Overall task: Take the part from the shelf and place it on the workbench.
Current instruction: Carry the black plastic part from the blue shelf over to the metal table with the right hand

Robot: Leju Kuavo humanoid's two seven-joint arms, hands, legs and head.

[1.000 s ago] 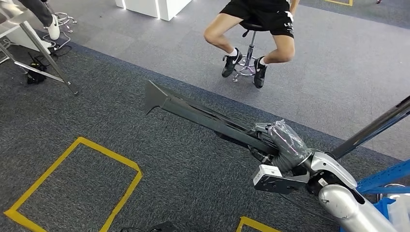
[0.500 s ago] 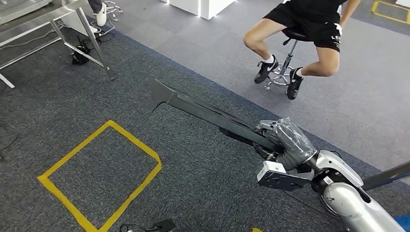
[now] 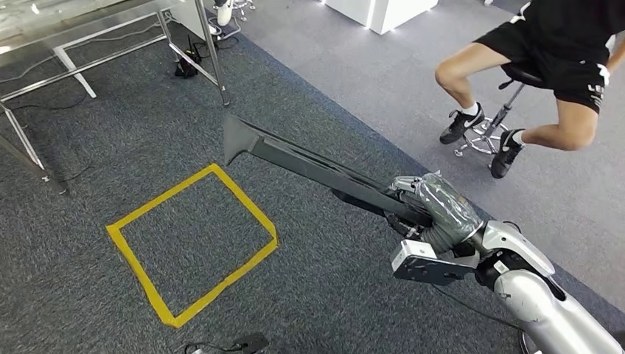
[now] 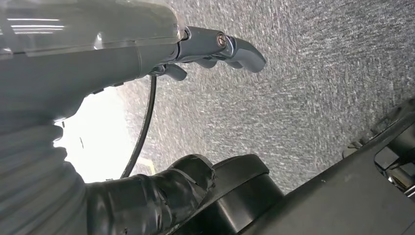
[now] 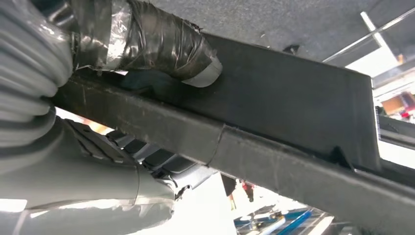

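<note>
One long dark part [image 3: 309, 166] gripped by right hand [image 3: 435, 210] — view swung; steel workbench [image 3: 88, 33] now nearer; left hand [image 4: 215, 46] empty, fingers apart.

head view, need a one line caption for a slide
Right hand carries the long dark part over grey carpet, near a yellow floor square and metal workbench.
</note>
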